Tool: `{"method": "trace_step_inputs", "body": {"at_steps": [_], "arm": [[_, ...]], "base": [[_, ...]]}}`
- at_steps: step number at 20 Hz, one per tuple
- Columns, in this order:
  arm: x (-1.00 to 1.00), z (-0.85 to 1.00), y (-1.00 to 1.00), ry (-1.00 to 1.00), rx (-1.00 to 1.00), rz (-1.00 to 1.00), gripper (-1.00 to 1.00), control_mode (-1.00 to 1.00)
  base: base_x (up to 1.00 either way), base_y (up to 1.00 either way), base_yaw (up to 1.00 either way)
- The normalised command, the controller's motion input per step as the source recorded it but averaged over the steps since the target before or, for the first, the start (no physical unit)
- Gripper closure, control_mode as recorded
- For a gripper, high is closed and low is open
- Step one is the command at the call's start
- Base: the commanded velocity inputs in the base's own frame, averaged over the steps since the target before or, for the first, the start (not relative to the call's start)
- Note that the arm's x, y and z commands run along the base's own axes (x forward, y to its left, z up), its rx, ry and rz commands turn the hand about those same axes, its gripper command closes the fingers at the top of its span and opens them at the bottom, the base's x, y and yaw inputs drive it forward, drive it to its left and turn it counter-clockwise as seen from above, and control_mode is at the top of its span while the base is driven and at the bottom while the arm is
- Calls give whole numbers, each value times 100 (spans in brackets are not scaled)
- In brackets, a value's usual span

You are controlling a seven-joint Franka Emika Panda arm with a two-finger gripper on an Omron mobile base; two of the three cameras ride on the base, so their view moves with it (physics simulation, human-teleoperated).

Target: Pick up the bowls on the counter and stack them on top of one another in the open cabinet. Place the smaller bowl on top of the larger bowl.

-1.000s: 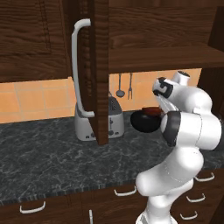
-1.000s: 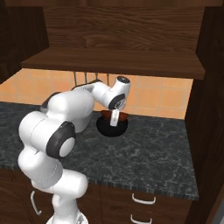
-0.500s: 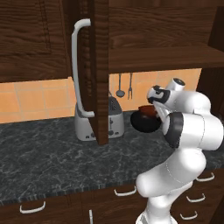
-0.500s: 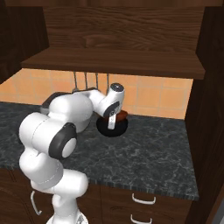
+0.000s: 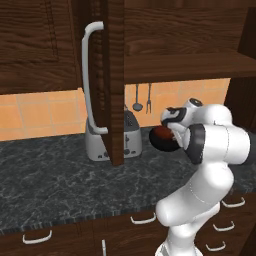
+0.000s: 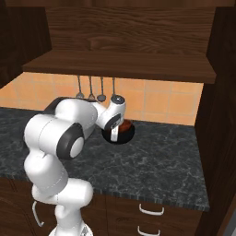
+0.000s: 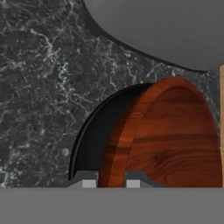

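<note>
My gripper (image 7: 109, 183) is shut on the rim of the smaller reddish-brown bowl (image 7: 170, 135), which hangs tilted on edge. Directly behind and under it is the larger glossy black bowl (image 7: 92, 140), resting on the dark marbled counter (image 7: 39, 87). From the left base view the brown bowl (image 5: 160, 133) overlaps the black bowl (image 5: 161, 145) beside my hand. From the right base the gripper (image 6: 114, 132) is at the black bowl (image 6: 126, 137), with the brown bowl (image 6: 126, 124) above it. The open cabinet's shelf (image 5: 185, 67) is overhead.
The open cabinet door (image 5: 114, 75) with its curved silver handle (image 5: 90, 80) juts out left of the arm, in front of the silver toaster (image 5: 131, 142). Utensils (image 6: 97, 90) hang on the tiled wall. A dark side panel (image 6: 221, 115) stands at the right.
The hand has sunk a little and shifted left in the left base view, carrying the brown bowl with it, staying over the black bowl.
</note>
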Motion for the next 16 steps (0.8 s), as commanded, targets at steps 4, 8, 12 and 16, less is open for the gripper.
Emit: {"method": "trace_step_inputs", "body": {"at_steps": [4, 8, 12, 16], "arm": [[2, -12, 0, 3, -3, 0, 100, -100], [4, -9, 0, 0, -1, 0, 100, -100], [20, -15, 0, 0, -1, 0, 100, -100], [23, -12, 0, 0, 0, 0, 100, -100]], "base": [[0, 0, 0], [0, 0, 0], [0, 0, 0], [0, 0, 0]]}}
